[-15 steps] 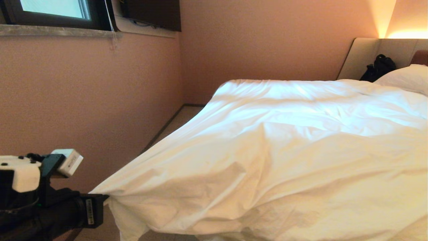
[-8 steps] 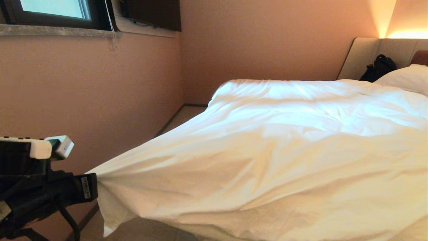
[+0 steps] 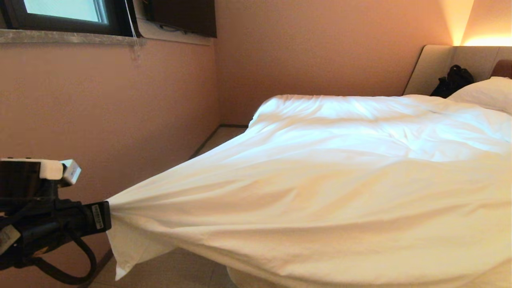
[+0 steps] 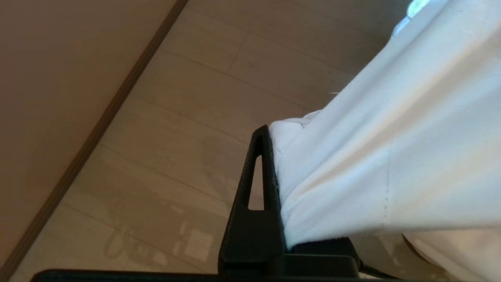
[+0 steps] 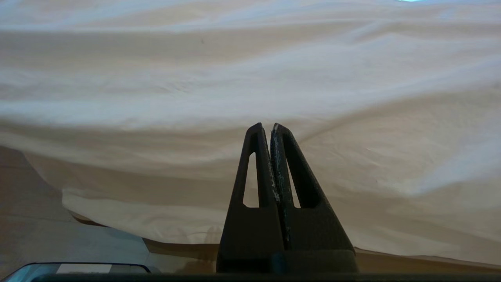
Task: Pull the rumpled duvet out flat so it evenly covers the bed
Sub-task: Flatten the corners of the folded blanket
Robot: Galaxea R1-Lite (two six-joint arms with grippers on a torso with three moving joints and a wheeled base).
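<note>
Left gripper [image 3: 107, 214] clamps the puffy white cotton duvet [image 3: 340, 180], drawn taut beyond it; creases remain, spreading unfinished.

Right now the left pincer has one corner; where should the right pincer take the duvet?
Judging by the slack, grip the duvet's near hanging edge, coming from the foot side with the right pincer. The left pincer holds its corner taut.

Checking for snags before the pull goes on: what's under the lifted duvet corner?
Under the duvet corner that the left gripper holds, only bare tiled floor shows. Further right, the duvet hides the bed itself.
</note>
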